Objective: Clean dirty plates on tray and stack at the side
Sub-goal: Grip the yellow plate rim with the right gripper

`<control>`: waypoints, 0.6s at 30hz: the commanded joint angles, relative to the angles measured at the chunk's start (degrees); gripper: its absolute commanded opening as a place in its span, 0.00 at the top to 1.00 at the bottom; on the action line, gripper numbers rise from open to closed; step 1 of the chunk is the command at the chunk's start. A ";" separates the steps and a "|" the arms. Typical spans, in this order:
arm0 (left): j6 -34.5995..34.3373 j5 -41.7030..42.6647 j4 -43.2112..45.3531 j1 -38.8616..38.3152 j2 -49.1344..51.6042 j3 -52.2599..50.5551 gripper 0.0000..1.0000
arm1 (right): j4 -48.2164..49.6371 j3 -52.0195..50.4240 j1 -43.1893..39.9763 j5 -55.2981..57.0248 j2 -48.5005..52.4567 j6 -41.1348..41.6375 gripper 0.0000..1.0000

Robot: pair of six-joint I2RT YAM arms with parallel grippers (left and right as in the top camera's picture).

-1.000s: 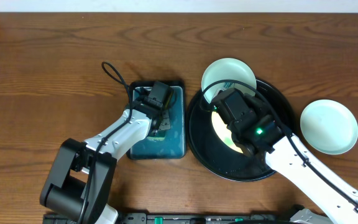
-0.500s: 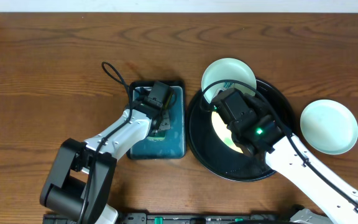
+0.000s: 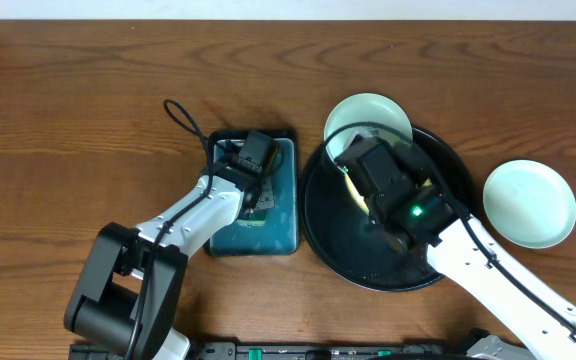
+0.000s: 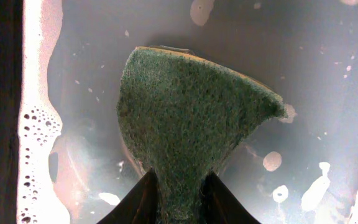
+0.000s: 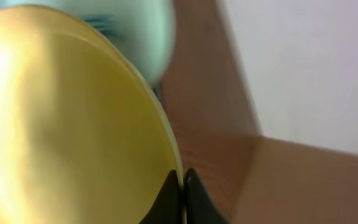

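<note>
The round yellow plate (image 5: 61,124) was tilted, its rim clamped between the tips of the right pincer (image 5: 183,184) and spreading up-left of them, above the glossy black round tray (image 3: 323,225). A pale mint plate (image 5: 138,31) lay just beyond. The left pincer (image 4: 179,186) clamped a green scouring sponge (image 4: 191,112).

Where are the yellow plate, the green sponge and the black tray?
yellow plate (image 5: 61,124), right wrist view, middle of its broad side.
green sponge (image 4: 191,118), left wrist view, middle of its pad.
black tray (image 3: 336,242), overhead view, bare floor near its left rim.
</note>
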 commanded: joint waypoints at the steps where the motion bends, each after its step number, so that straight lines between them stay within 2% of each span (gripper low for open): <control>1: -0.24 -0.48 -0.55 0.17 1.40 -0.33 0.74 | 2.86 1.62 0.48 15.65 0.37 1.03 0.99; 18: -0.24 -0.48 -0.55 0.17 1.40 -0.33 0.74 | 4.04 1.62 0.48 16.24 0.37 1.70 0.99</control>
